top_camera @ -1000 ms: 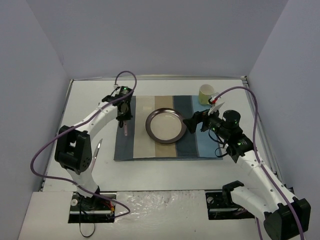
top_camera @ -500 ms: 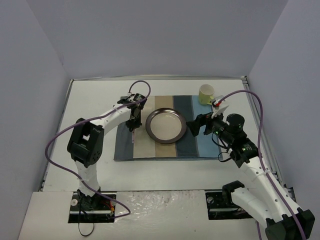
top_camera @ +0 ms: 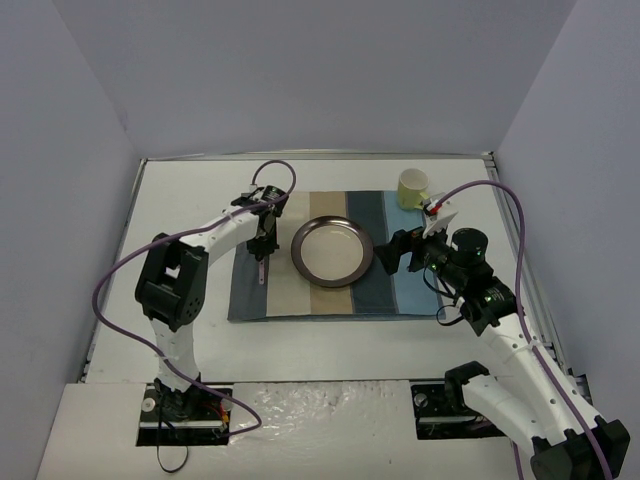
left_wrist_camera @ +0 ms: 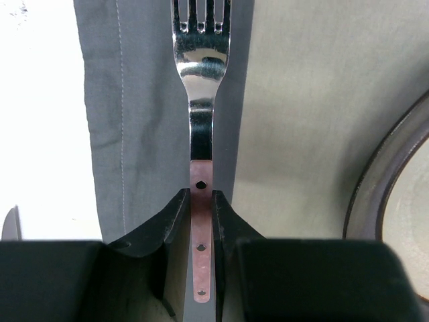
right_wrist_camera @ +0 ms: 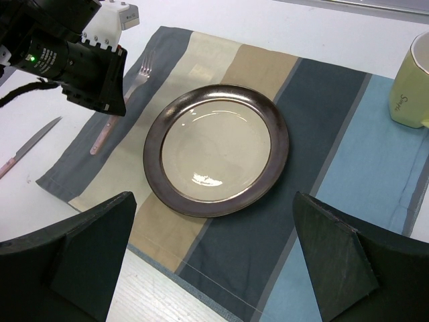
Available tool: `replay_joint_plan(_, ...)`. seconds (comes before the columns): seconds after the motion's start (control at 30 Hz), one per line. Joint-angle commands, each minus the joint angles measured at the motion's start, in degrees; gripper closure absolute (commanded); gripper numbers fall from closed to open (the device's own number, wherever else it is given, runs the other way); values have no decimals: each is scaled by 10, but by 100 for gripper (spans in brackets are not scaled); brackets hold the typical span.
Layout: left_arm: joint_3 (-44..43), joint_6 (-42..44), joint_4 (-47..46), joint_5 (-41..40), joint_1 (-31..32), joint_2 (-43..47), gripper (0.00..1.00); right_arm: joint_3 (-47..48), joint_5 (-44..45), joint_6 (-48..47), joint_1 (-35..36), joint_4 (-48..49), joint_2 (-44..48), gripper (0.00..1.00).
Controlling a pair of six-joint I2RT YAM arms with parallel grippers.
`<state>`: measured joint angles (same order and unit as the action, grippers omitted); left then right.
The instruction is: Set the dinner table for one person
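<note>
Fork [left_wrist_camera: 201, 100] left of plate [top_camera: 332, 250], on placemat [top_camera: 420, 290].
Left gripper [left_wrist_camera: 201, 201] pinches its handle, tines pointing straight away; right gripper [right_wrist_camera: 213, 201] spread, farther off.

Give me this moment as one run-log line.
left gripper: shut on fork, over placemat | right gripper: open, facing plate | knife: on table

left gripper [top_camera: 261, 246] points down over left strip of striped placemat [top_camera: 350, 295]. thin pink-handled utensil [top_camera: 260, 272] pokes out from under it toward arm bases. can't tell from up here how tight jaws sit. dark-rimmed plate [top_camera: 332, 251] just right of that gripper, between it and right gripper [top_camera: 384, 255]. right gripper hangs by plate's right rim, over blue stripes. yellow-green mug [top_camera: 411, 187] beyond right gripper, at mat's far corner. white dinner table [top_camera: 330, 340] under all of it.
</note>
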<state>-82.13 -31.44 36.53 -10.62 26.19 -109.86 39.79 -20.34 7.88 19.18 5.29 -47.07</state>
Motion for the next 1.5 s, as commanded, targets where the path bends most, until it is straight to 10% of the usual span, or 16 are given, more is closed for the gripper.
replay_joint_plan(0.0, -3, 15, -23, -6, -10, 13, 100, 5, 7, -6, 3, 32, 8, 0)
replay_joint_plan(0.27, 12, 22, -36, 2, -22, 1, 98, 1, 7, -6, 2, 31, 9, 0)
replay_joint_plan(1.1, 63, 55, 18, 4, -71, 187, 10, -2, -7, -3, 2, 30, 24, 0)
replay_joint_plan(1.47, 251, 28, 14, 27, -170, 315, 6, -5, -23, 5, 3, 31, 47, 0)
